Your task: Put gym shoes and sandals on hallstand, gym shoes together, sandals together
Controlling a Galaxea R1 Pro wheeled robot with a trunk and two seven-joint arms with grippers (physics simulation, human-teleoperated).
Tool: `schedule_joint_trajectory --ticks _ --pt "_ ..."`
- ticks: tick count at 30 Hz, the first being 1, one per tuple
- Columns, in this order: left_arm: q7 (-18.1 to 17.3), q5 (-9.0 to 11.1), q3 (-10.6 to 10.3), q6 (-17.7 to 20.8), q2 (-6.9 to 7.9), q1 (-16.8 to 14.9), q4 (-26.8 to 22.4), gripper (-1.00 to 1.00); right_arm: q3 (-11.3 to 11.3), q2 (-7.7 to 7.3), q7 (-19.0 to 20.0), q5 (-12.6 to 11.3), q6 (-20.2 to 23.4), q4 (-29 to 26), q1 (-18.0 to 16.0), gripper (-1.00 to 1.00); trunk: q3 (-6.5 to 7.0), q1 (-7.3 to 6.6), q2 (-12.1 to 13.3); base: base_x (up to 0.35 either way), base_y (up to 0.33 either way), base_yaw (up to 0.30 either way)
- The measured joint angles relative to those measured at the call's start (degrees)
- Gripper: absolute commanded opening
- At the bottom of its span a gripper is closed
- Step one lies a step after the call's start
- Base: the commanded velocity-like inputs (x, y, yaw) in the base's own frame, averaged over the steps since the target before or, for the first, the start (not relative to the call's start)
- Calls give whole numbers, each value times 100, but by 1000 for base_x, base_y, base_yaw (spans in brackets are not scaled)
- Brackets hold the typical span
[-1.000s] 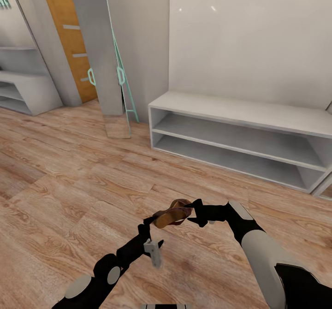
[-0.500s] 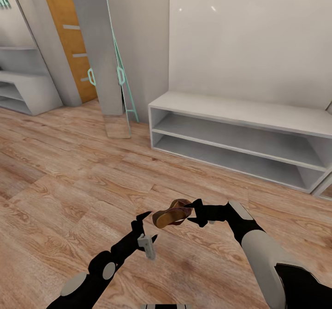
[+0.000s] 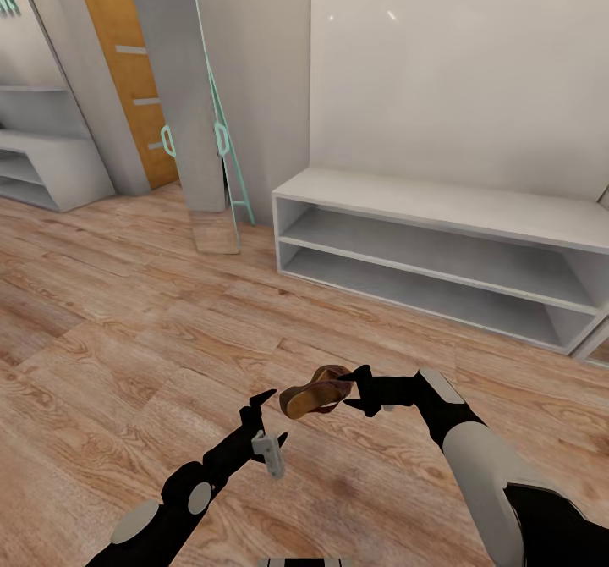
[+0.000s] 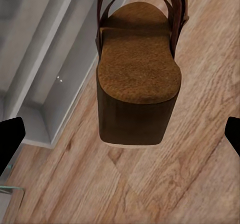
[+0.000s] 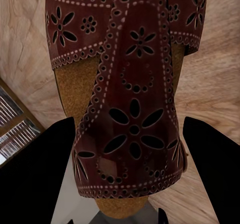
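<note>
One brown sandal point(image 3: 311, 398) hangs above the corridor floor point(image 3: 127, 355), with my right gripper point(image 3: 359, 390) shut on its strap end. The right wrist view shows the cut-out dark straps of the sandal point(image 5: 131, 114) pinched between the black fingers point(image 5: 45, 174). My left gripper point(image 3: 274, 416) stands open just short of the heel, not touching it. In the left wrist view the sandal point(image 4: 137, 78) shows heel-first, with the fingertips point(image 4: 10, 139) wide apart on either side. The hallstand point(image 3: 440, 207) stands ahead against the wall, its two low shelves bare. The gym shoes are out of view.
A tall grey mirror panel point(image 3: 179, 85) with a teal frame leans on the wall left of the hallstand, next to an orange door point(image 3: 114, 51). Another pale shelf unit point(image 3: 42, 169) stands at far left. Open wood floor lies between me and the hallstand.
My left gripper has let go of the sandal's heel, opened and drawn back a little toward me. The right gripper and the sandal have stayed where they were.
</note>
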Motion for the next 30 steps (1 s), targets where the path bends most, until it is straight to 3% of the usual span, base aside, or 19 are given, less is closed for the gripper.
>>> schedule_joint_trajectory --ticks 30 --pt "9 -1 155 0 -1 0 -15 100 1 97 0 7 4 111 2 -100 0 0 0 0 0 0"
